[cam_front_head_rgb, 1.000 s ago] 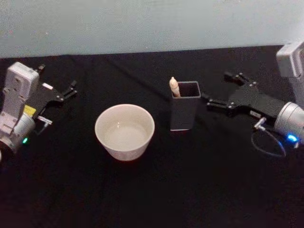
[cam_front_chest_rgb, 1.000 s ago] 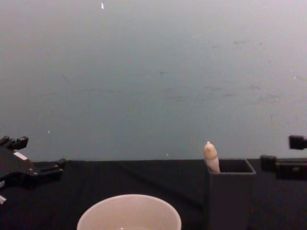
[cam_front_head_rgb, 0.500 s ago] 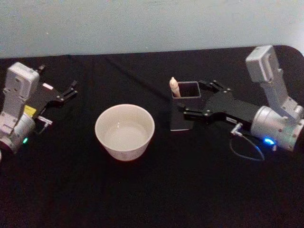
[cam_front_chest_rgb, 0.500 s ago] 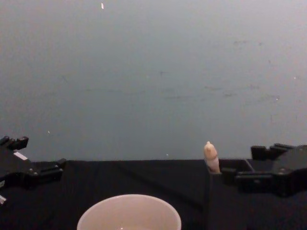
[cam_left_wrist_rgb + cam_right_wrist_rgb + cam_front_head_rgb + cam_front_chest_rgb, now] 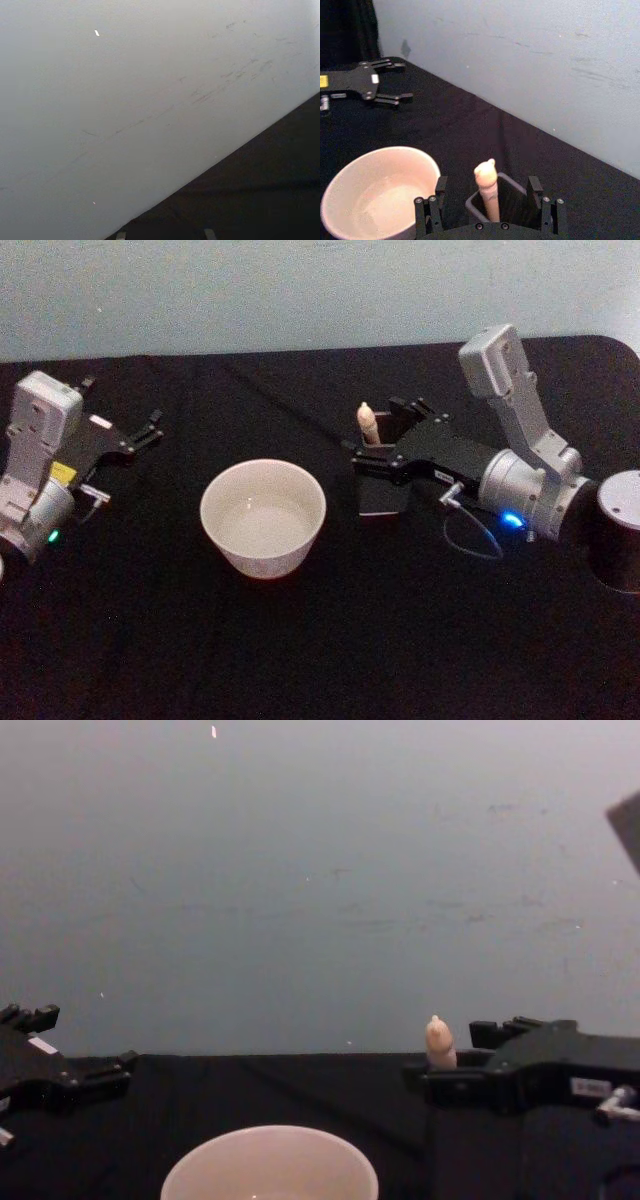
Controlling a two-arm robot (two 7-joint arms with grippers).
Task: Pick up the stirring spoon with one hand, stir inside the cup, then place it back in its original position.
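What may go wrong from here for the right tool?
1. The right tool stands open around the stirring spoon near its knob; closing there, it may slip.
2. It hangs close over the dark holder, so a lift could tip it toward the cup.
The left tool is parked at the left.

stirring spoon (image 5: 367,424) upright, cup (image 5: 263,516) to its left
cream knob up, the spoon stands in a dark square holder (image 5: 383,498) between the spread fingers of the right end effector (image 5: 374,432); the wide cream-white cup sits upright, nearer.
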